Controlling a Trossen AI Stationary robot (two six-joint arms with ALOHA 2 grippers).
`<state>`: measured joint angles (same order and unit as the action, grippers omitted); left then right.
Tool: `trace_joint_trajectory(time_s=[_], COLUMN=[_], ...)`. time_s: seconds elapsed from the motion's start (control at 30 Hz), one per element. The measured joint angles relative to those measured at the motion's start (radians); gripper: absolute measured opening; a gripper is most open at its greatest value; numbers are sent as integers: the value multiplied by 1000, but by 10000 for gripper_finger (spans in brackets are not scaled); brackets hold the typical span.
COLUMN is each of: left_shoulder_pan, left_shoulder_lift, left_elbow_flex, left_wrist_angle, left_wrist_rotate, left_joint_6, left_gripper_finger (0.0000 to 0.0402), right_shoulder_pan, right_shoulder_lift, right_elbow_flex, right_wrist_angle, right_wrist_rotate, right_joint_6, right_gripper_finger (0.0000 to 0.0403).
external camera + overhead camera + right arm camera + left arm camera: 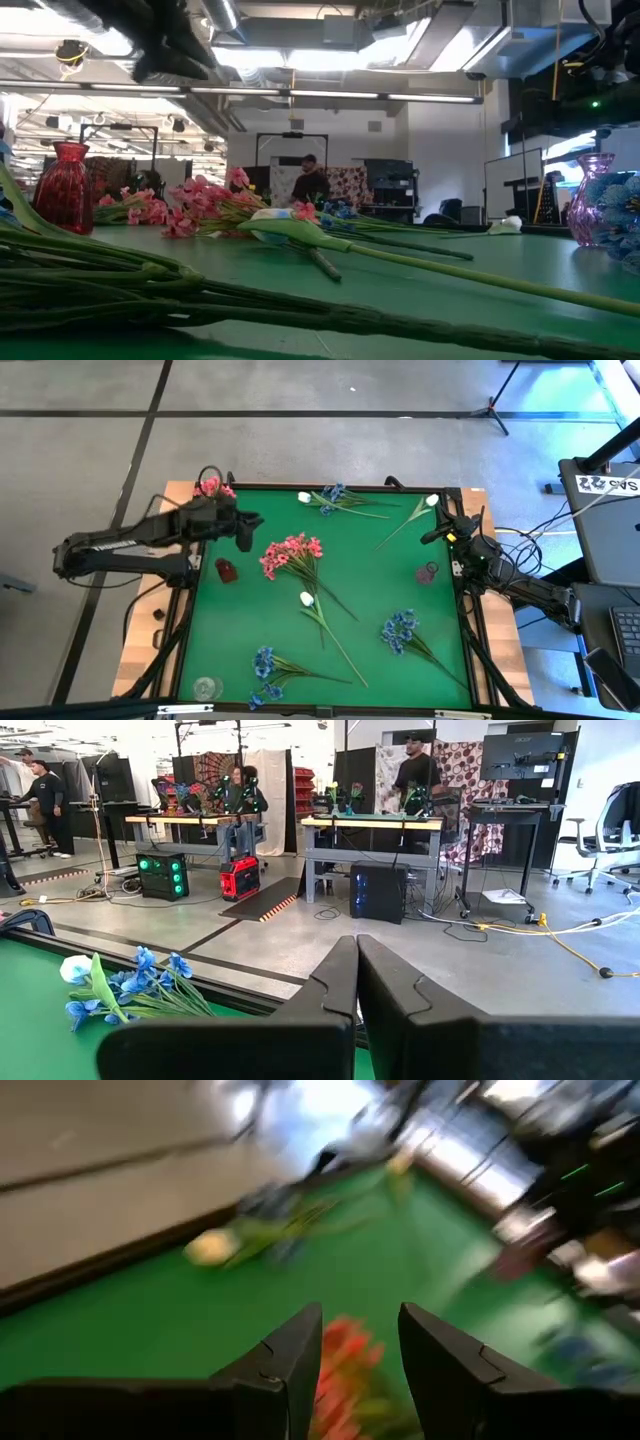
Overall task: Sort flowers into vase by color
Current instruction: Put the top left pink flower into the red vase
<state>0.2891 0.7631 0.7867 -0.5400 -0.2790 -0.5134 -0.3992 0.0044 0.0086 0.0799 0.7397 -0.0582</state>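
Note:
Pink blossoms (pixel 290 552) lie on the green mat left of centre, their stems running toward the near edge past a white bud (pixel 306 598). My left gripper (pixel 247 524) hovers open just left and far of them; the pink blossoms (pixel 345 1365) show between its fingers. Blue sprigs lie at the far edge (pixel 335 496), near right (pixel 400 629) and near left (pixel 265 665). Another white bud (pixel 432 500) lies far right. My right gripper (pixel 440 525) waits shut at the table's right edge, touching nothing.
A red vase (pixel 226 570) stands left of the pink blossoms, a purple-pink vase (pixel 428 573) near the right edge, a clear vase (pixel 207 687) at the near-left corner. More pink blossoms (pixel 212 487) sit at the far-left corner. People stand in the room beyond the table.

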Motion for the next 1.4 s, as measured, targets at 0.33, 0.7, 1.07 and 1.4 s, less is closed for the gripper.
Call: trace_joint_trajectory(time_s=[0.33,0.7,1.07,1.4], left_shoulder_pan=[187,457,710,787], left_shoulder_lift=[175,411,687,749], left_elbow_flex=[283,282,282,209], left_wrist_angle=[-426,-720,-728,-659], left_wrist_rotate=[140,-5,9,-142], left_joint_6=[-164,-258,-57,-222], left_gripper_finger=[131,130,131,131], right_shoulder_pan=[0,0,0,0], right_shoulder_lift=[0,0,0,0], right_elbow_flex=[0,0,0,0], right_wrist_angle=[0,0,0,0], right_wrist_rotate=[0,0,0,0], right_joint_6=[0,0,0,0], right_gripper_finger=[12,12,12,12])
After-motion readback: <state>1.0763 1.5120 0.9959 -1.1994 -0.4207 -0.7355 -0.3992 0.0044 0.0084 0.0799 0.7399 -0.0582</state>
